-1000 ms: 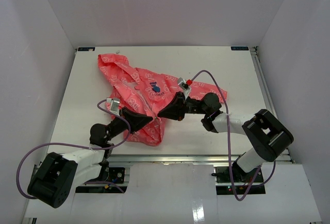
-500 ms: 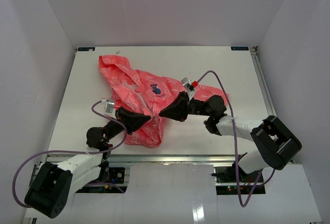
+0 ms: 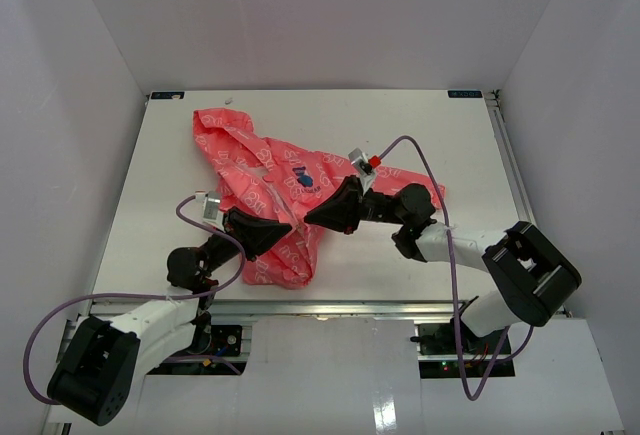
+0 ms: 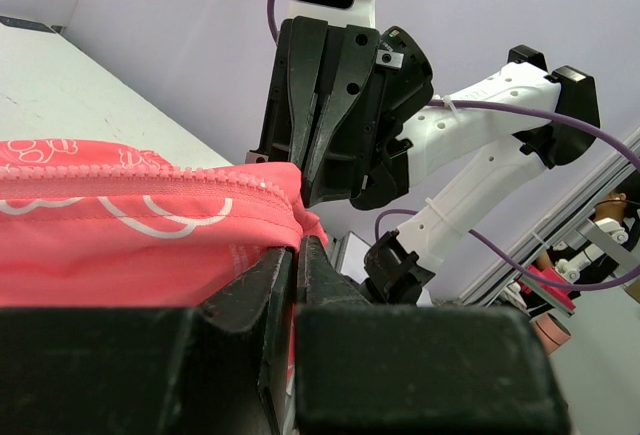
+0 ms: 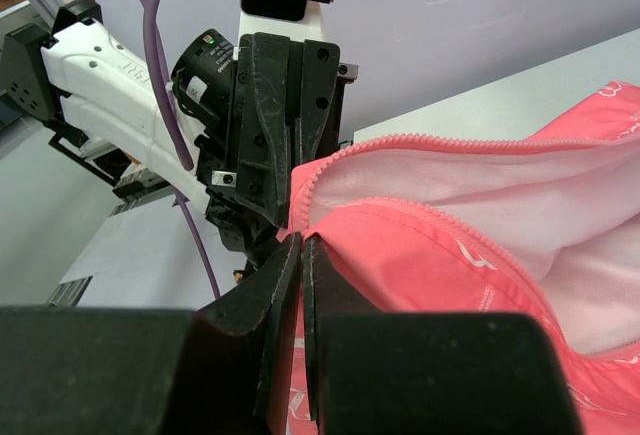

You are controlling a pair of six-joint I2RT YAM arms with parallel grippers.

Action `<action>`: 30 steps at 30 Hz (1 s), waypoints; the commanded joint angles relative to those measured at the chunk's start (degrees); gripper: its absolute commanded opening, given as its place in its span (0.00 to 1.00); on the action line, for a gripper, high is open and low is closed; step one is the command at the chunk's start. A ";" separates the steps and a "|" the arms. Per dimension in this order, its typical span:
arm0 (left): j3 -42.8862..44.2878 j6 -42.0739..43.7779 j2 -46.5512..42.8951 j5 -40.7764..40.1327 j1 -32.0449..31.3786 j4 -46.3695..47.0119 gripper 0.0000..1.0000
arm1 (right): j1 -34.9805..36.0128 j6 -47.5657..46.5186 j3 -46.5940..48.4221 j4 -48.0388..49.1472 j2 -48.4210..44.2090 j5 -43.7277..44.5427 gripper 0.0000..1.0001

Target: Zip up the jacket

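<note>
Coral-pink jacket point(image 3: 262, 170), white-printed, crumpled on the table point(image 3: 430, 120);
I saw its hood pointing at the table's far-left corner, long axis diagonal; left gripper point(image 3: 290, 228) and right gripper point(image 3: 310, 219) each clamped its zipper edge.

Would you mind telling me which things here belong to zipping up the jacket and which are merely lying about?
Part of the job:
- jacket
- its zipper teeth
- left gripper, shut on the jacket's edge
- right gripper, shut on the jacket's edge

Merely there:
- table
- purple cable on the right arm
</note>
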 commanded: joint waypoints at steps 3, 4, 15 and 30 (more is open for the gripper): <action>-1.89 -0.52 -0.65 0.24 -0.07 28.78 0.00 | 1.26 -1.24 3.06 34.02 -0.56 1.52 0.08; -1.91 -0.62 -0.31 0.32 -0.07 28.78 0.00 | 1.26 -1.33 2.99 34.08 -0.82 1.48 0.08; -2.68 -0.08 -0.26 -0.82 -0.07 28.78 0.00 | 2.57 -2.84 0.95 34.11 -2.87 1.45 0.08; -2.63 -2.09 -3.26 -0.85 -0.07 28.78 0.00 | 3.28 -2.93 3.47 34.02 -2.26 0.55 0.08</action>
